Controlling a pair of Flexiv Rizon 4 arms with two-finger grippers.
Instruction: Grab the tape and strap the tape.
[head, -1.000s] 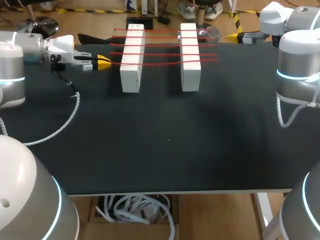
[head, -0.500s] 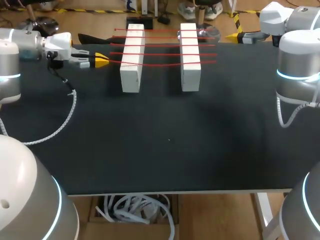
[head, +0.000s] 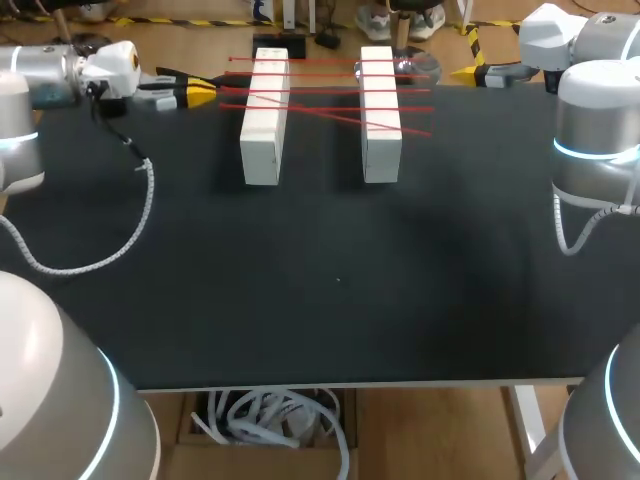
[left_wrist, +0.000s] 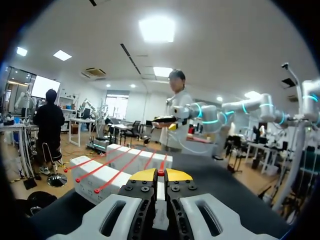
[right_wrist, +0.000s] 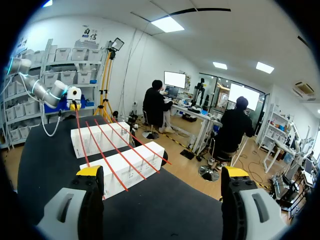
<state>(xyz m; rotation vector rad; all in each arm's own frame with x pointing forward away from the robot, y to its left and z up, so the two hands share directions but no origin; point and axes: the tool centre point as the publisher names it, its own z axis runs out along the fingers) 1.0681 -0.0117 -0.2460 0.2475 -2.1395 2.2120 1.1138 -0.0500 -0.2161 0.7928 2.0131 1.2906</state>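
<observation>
As the left tool (head: 203, 93) pinches the red tape (head: 320, 115), strapping is underway; next, a taut pass across both white blocks (head: 262, 140).

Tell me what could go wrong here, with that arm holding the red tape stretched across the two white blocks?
The left gripper pinches only the very end of the red tape, so it might slip free. That strand runs slantwise over the other strands, so it could tangle or settle crooked. A taut pull might also drag the nearest white block.
</observation>
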